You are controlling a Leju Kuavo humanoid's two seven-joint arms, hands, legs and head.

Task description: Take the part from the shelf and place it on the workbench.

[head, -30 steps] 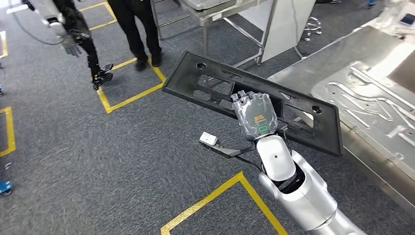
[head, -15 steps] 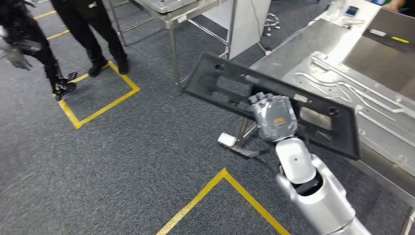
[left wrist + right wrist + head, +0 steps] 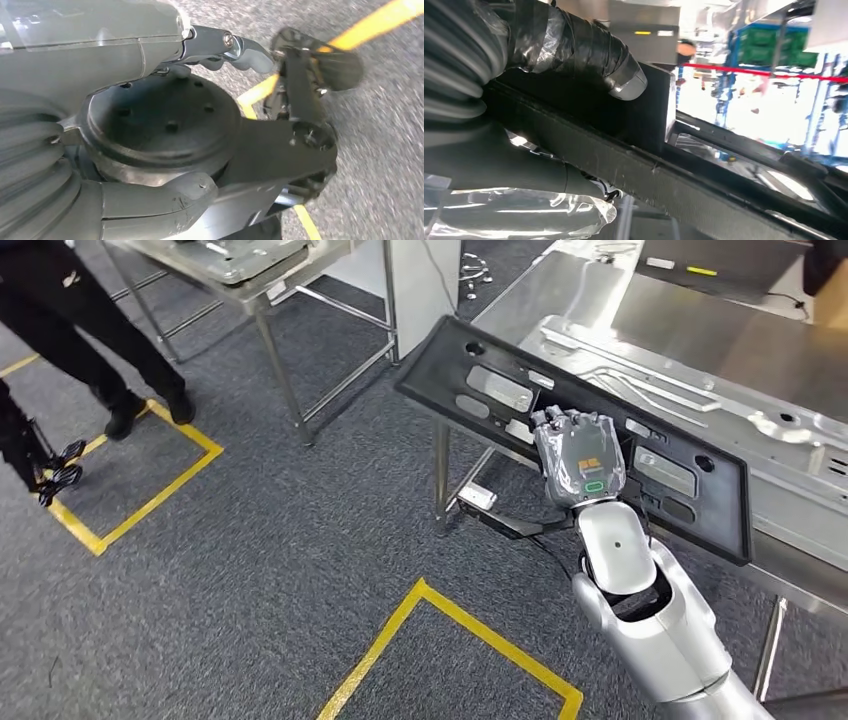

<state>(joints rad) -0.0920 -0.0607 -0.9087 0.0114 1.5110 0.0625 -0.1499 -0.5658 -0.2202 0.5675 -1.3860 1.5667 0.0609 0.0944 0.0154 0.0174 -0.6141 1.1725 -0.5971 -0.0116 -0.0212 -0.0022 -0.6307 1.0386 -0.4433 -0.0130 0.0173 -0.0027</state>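
The part is a long black plastic panel (image 3: 495, 390) with several cut-outs. My right hand (image 3: 578, 455) grips it near its middle, fingers curled over its near edge. In the head view the panel hangs tilted across the near edge of the shiny metal workbench (image 3: 720, 325), its left end out over the carpet. Up close in the right wrist view, my taped fingers (image 3: 574, 45) wrap the panel's black bar (image 3: 649, 170). My left hand (image 3: 150, 120) hangs over the carpet, holding nothing, with its thumb (image 3: 185, 192) apart from the finger.
A stamped metal sheet (image 3: 640, 385) lies on the workbench under the panel. Another metal table (image 3: 235, 275) stands at the back left beside a white board (image 3: 420, 280). A person's dark legs (image 3: 95, 345) stand at the left. Yellow tape (image 3: 450, 610) marks the grey carpet.
The whole picture has shifted as the camera turned toward the workbench. The panel stays in my right hand and now reaches over the bench's near edge.
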